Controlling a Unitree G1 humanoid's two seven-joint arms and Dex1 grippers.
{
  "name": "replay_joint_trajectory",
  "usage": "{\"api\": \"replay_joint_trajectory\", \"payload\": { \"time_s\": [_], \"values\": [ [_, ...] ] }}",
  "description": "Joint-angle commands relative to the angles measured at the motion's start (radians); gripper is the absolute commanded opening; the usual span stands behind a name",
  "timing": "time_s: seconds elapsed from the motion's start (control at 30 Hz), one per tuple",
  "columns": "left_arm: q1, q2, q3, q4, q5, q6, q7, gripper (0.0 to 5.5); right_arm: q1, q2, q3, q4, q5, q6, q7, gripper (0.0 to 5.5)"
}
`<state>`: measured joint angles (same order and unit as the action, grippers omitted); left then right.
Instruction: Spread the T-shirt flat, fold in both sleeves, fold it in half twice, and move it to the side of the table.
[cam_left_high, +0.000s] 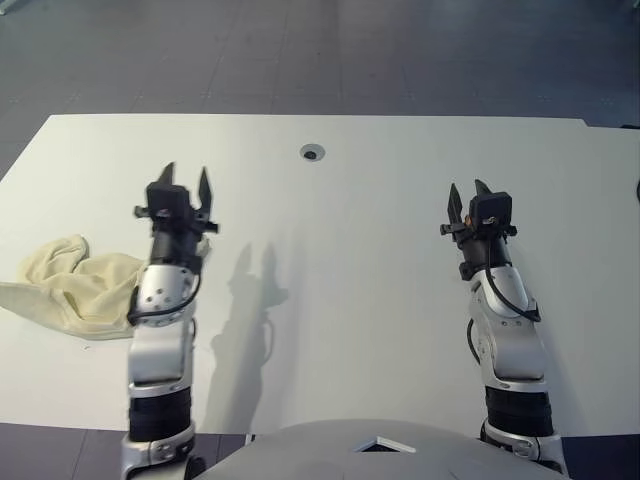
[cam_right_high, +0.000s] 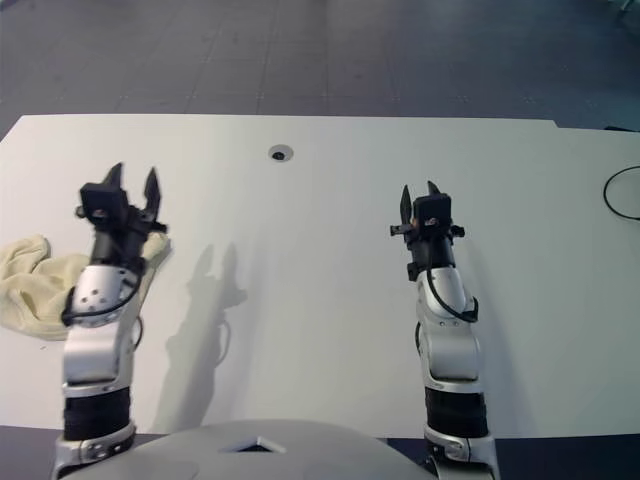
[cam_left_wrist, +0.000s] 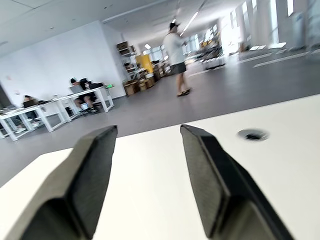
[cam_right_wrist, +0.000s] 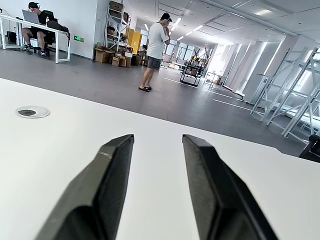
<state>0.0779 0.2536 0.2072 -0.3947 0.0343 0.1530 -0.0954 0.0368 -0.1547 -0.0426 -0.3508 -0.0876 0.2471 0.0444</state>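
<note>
Left claw (cam_left_high: 186, 176): held above the white table (cam_left_high: 350, 300), fingers parted wide, nothing between them. Right claw (cam_left_high: 465, 190): likewise raised, parted somewhat less, empty. The pale yellow T-shirt (cam_left_high: 75, 285) lies back from the left claw and to its outer left, beside that arm's wrist. It is near the table's left edge and well apart from the right claw. It is a bunched, creased heap; no sleeve or clean fold can be made out. Ahead of both claws, between them, a round cable grommet (cam_left_high: 312, 152) sits in the tabletop. Assessment: no step reads as complete; spreading, both sleeve folds, the two halvings and tidy placement all appear outstanding.
</note>
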Motion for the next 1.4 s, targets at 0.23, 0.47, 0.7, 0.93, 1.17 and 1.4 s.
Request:
{"api": "replay_joint_trajectory", "payload": {
  "time_s": [0.23,0.47,0.7,0.93,1.17,1.4],
  "values": [
    [0.167,0.231,0.301,0.187,0.027,-0.172,-0.063,4.11,0.027,-0.005,0.002,-0.051,0.011,0.031,0.021,3.60],
    [0.294,0.431,0.388,0.502,0.169,-0.308,-0.051,5.30,0.043,-0.008,-0.006,-0.066,0.011,0.046,0.032,4.75],
    [0.386,0.449,0.294,0.498,0.156,-0.372,-0.177,5.40,0.056,-0.010,-0.006,-0.072,0.008,0.056,0.037,5.37],
    [0.336,0.432,0.116,0.479,0.204,-0.293,-0.258,5.40,0.049,-0.011,-0.003,-0.080,0.011,0.071,0.041,5.37],
    [0.190,0.327,-0.126,0.231,0.185,-0.056,-0.339,5.40,0.035,-0.007,-0.006,-0.080,0.010,0.077,0.037,5.37],
    [-0.025,0.222,-0.334,0.141,0.211,0.201,-0.381,5.40,-0.014,-0.025,-0.037,-0.064,0.018,0.082,0.040,5.37]
  ]
}}
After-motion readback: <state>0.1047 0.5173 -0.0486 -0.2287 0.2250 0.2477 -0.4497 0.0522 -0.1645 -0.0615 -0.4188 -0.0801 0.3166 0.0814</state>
